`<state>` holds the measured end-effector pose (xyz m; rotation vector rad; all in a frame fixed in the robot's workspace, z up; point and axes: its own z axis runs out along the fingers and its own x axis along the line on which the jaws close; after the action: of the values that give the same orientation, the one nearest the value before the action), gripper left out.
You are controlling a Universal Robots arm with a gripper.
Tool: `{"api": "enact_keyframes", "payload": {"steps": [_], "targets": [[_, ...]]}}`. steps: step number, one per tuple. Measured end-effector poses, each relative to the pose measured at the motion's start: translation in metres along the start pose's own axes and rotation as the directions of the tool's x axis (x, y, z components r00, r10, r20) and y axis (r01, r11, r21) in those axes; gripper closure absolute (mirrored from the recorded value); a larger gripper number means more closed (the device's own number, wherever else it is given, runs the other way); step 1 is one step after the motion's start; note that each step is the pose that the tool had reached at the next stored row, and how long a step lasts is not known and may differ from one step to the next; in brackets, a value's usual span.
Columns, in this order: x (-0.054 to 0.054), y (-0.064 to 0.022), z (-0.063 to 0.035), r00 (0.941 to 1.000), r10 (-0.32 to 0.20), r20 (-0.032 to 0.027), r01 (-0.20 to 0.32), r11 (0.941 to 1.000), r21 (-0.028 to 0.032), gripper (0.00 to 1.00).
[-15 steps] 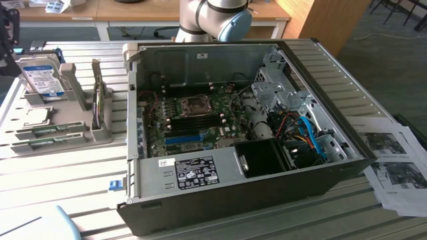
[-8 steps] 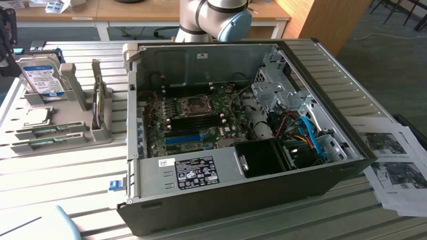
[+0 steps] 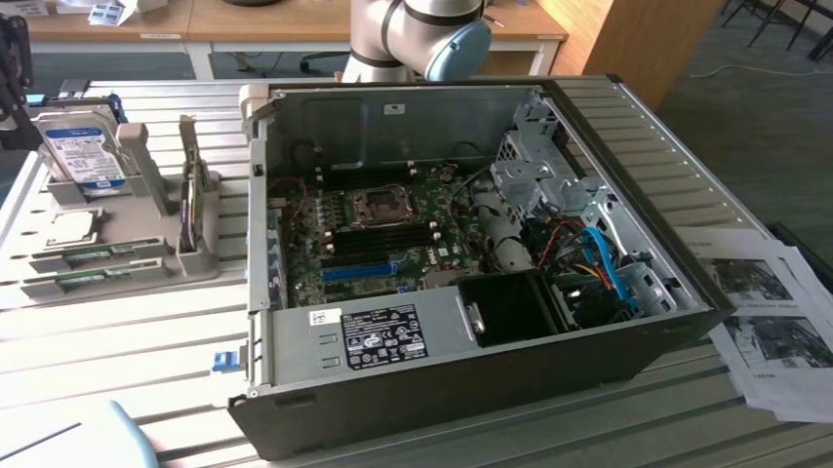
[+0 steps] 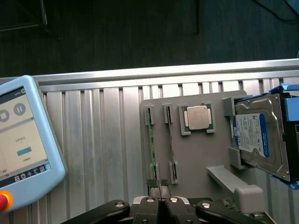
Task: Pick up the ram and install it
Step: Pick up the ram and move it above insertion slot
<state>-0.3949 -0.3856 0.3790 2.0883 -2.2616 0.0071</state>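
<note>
The black metal claw is closed tight, with nothing between its tips. Just ahead of it, the long thin green ram stick stands on edge in the flat grey plastic holder, apparently not touched.

Hand closed tight — jaws pressed flat together

The table is ribbed bare aluminium, a dull silver. The holder looks like matt grey plastic. The ram is green circuit board, and the processor has a satin metal lid. The hard drive carries a glossy label. The computer case is matt black outside, and the sheets are plain paper.
</note>
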Motion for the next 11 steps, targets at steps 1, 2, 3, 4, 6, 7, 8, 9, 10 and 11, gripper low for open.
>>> {"api": "enact_keyframes", "payload": {"steps": [1, 2, 3, 4, 6, 7, 8, 9, 10, 11], "targets": [[0.0000, 0.0000, 0.0000, 1.0000, 0.000, 0.0000, 0.000, 1.0000, 0.0001, 0.91], [0.0000, 0.0000, 0.0000, 1.0000, 0.000, 0.0000, 0.000, 1.0000, 0.0001, 0.91], [0.0000, 0.0000, 0.0000, 1.0000, 0.000, 0.0001, 0.000, 1.0000, 0.0000, 0.91], [0.0000, 0.0000, 0.0000, 1.0000, 0.000, 0.0000, 0.000, 1.0000, 0.0000, 0.91], [0.0000, 0.0000, 0.0000, 1.0000, 0.000, 0.0003, 0.000, 1.0000, 0.0001, 0.91], [0.0000, 0.0000, 0.0000, 1.0000, -0.001, 0.0006, 0.001, 1.0000, 0.0005, 0.91], [0.0000, 0.0000, 0.0000, 1.0000, -0.003, 0.0007, 0.003, 1.0000, 0.0012, 0.91], [0.0000, -0.0001, 0.0000, 1.0000, -0.006, 0.0008, 0.006, 1.0000, 0.0024, 0.91], [0.0000, -0.0001, 0.0002, 0.9999, -0.011, 0.0007, 0.011, 0.9999, 0.0035, 0.91], [0.0000, 0.0000, 0.0003, 0.9998, -0.018, 0.0005, 0.018, 0.9998, 0.0042, 0.91]]}}
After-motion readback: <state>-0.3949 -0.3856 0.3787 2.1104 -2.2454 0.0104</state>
